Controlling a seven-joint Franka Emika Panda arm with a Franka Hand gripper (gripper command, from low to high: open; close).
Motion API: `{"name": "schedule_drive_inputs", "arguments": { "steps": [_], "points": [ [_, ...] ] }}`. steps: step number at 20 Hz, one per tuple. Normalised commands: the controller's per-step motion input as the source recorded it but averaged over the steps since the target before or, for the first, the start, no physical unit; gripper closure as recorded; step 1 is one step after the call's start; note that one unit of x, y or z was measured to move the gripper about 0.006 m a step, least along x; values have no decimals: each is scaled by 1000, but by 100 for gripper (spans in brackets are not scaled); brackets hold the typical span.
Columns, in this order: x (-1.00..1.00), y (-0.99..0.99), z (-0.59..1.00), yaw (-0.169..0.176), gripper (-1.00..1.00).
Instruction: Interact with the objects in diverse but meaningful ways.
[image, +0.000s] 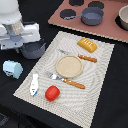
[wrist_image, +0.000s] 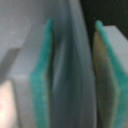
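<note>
Gripper (wrist_image: 70, 70) first: in the wrist view we see its two teal-edged pads (wrist_image: 41, 80) standing apart with a blurry grey wall between them, which looks like the rim of the pot (image: 34, 49). We can't tell if the pads actually touch that wall, since everything is out of focus, so whether it's gripping or just straddling is beyond us.

From the exterior view, the white arm (image: 15, 27) sits at the upper left and has the gripper at its lower end. The pot pokes out just below it, resting on the dark tabletop (image: 112, 95) beside the placemat (image: 100, 75); part of the pot is hidden by the arm, and we can't make out its handles.

On the placemat we've got a bread loaf (image: 87, 44) near the far corner, a tan plate (image: 69, 66) in the middle, a fork (image: 66, 80) and a knife (image: 80, 56) on either side of the plate, a tomato (image: 52, 92) near the front edge, and a small white bottle (image: 34, 84) lying at the mat's left edge. A milk carton (image: 13, 68) sits off the mat, at the exterior view's left.

Up top there's a toy stove (image: 107, 27) with a second dark pot (image: 92, 15) on it, and a bowl (image: 123, 17) cut off by the right edge.
</note>
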Motion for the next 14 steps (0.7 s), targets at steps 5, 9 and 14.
{"name": "schedule_drive_inputs", "arguments": {
  "steps": [5, 9, 14],
  "points": [
    [0, -29, 595, 6, -100],
    [172, 54, 221, 16, -100],
    [784, 359, 153, 5, -100]
  ]
}}
